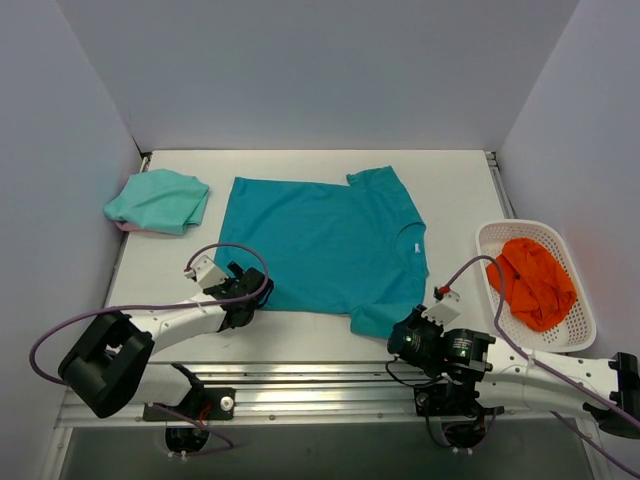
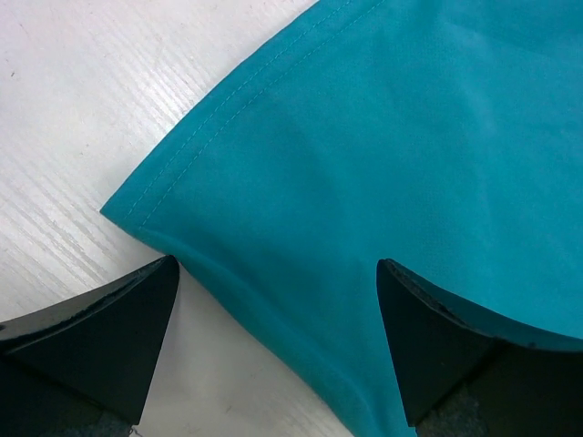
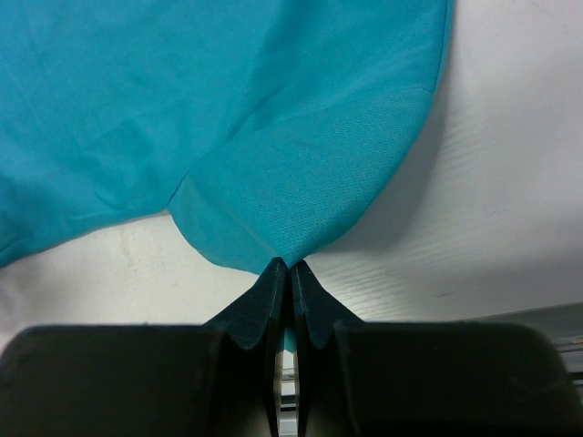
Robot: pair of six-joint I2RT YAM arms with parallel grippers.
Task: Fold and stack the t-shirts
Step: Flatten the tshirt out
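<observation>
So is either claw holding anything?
The right gripper is shut on the teal t-shirt, pinching the edge of its near sleeve. The left gripper is open at a hem corner, holding nothing.

Lab booth: plain white walls [image 1: 300, 70]

On the table [image 1: 455, 185] a spread t-shirt [image 1: 320, 245] lies centre, a folded t-shirt [image 1: 160, 200] back left, a basket [image 1: 525, 224] right.

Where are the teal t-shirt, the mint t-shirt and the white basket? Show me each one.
teal t-shirt [image 1: 320, 245]: top view, middle of its body.
mint t-shirt [image 1: 158, 200]: top view, top of the bundled cloth.
white basket [image 1: 520, 225]: top view, its far rim.
</observation>
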